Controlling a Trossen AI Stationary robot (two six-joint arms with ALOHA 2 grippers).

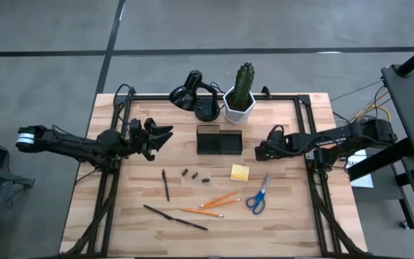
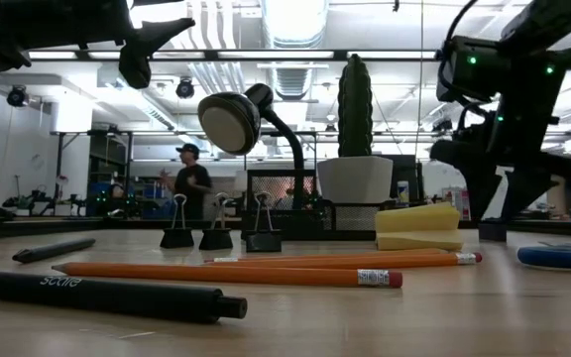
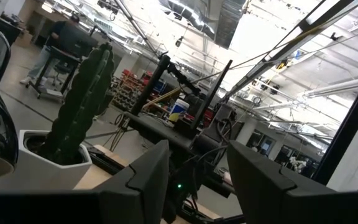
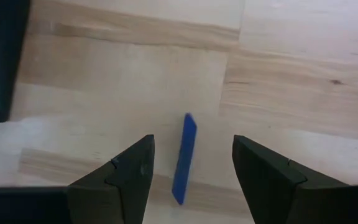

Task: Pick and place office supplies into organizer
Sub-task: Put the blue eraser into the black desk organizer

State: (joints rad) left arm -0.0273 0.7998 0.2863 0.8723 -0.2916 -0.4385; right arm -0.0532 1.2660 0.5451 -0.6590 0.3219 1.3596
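Nothing had gone into the organizer (image 1: 219,141) yet: the sticky pad (image 1: 240,173), scissors (image 1: 258,196), pencils (image 1: 218,201) and pens (image 1: 175,216) lay toward six o'clock of it, while both the left gripper (image 1: 165,134) and right gripper (image 1: 259,152) hung with jaws apart, holding nothing.

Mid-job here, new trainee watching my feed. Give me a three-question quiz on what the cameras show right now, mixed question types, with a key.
1. True or false: the yellow sticky-note pad already lies inside the black organizer.
2. Multiple choice: the blue-handled scissors lie nearest to which item? A) the desk lamp B) the yellow sticky-note pad C) the cactus pot
3. Fill in: the right gripper hovers beside the organizer with its fingers ____.

Key:
1. False; the pad rests on the table, in front of the organizer.
2. B.
3. Open, holding nothing; the left gripper is also open, on the organizer's other side.
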